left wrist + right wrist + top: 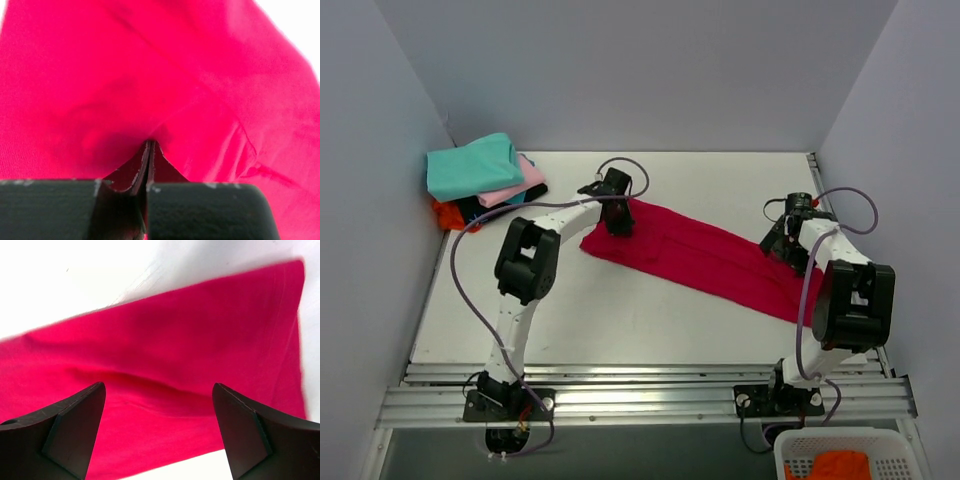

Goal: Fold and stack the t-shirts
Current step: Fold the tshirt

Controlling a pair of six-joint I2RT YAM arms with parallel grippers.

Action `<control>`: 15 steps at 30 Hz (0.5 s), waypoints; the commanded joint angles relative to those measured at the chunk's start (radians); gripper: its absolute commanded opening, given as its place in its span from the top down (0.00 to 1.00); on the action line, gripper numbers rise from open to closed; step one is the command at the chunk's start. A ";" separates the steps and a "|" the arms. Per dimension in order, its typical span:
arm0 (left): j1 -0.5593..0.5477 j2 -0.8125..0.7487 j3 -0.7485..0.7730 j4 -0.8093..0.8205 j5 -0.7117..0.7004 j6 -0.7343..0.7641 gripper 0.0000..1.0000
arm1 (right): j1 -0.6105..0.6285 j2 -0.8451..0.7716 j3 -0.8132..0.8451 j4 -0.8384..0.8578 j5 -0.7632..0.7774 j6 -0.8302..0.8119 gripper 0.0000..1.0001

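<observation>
A crimson-red t-shirt lies across the table as a long folded strip, running from upper left to lower right. My left gripper is at the strip's upper-left end. In the left wrist view its jaws are pressed together and the red cloth puckers at their tips. My right gripper hovers over the strip's right end, open, with the red cloth below and between its wide-spread fingers. A stack of folded t-shirts sits at the back left: teal on top, then pink, black and orange.
Grey walls close the table in on the left, back and right. A white basket with orange cloth in it sits below the table's near edge at the right. Bare white tabletop shows in front of the red strip.
</observation>
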State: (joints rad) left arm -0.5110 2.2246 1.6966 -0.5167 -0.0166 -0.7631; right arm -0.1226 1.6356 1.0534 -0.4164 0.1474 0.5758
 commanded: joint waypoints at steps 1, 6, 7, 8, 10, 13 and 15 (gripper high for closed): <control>0.061 0.292 0.419 -0.228 -0.085 0.140 0.98 | 0.005 0.010 0.040 -0.074 0.052 -0.002 0.16; 0.156 0.620 0.964 -0.214 0.168 0.061 0.86 | 0.011 -0.006 0.048 -0.101 0.060 0.010 0.16; 0.176 0.615 0.928 -0.150 0.247 -0.008 0.79 | 0.017 -0.010 0.046 -0.107 0.058 0.012 0.16; 0.198 0.615 0.945 -0.072 0.265 -0.027 0.70 | 0.020 -0.022 0.048 -0.107 0.055 0.012 0.16; 0.206 0.613 0.969 0.056 0.401 -0.068 0.32 | 0.028 -0.037 0.049 -0.117 0.049 0.012 0.15; 0.206 0.572 1.046 0.147 0.467 -0.093 0.09 | 0.044 -0.080 0.054 -0.111 0.038 0.006 0.15; 0.207 0.459 0.982 0.214 0.480 -0.102 0.03 | 0.054 -0.100 0.048 -0.104 0.031 0.007 0.14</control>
State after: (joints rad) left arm -0.2928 2.8044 2.6759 -0.4561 0.3550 -0.8280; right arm -0.0841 1.6089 1.0702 -0.4820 0.1703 0.5777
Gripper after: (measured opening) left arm 0.936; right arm 0.858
